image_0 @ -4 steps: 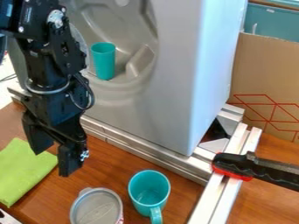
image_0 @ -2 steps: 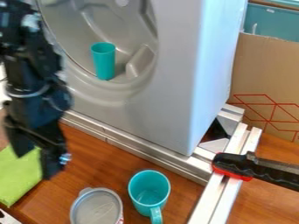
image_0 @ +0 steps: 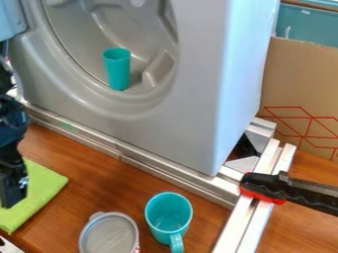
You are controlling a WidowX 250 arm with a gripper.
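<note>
Black tool seen over green cloth on desk, its opening and hold impossible to tell, teal mug set near lidded cup, cardboard printed with red lines

A wood-grain tabletop is noted. A grey appliance housing with a rounded recess is bordered along its base by metal rails, by which light is reflected. Behind, a cardboard panel is marked with red lines; above it, a teal surface is observed.
</note>
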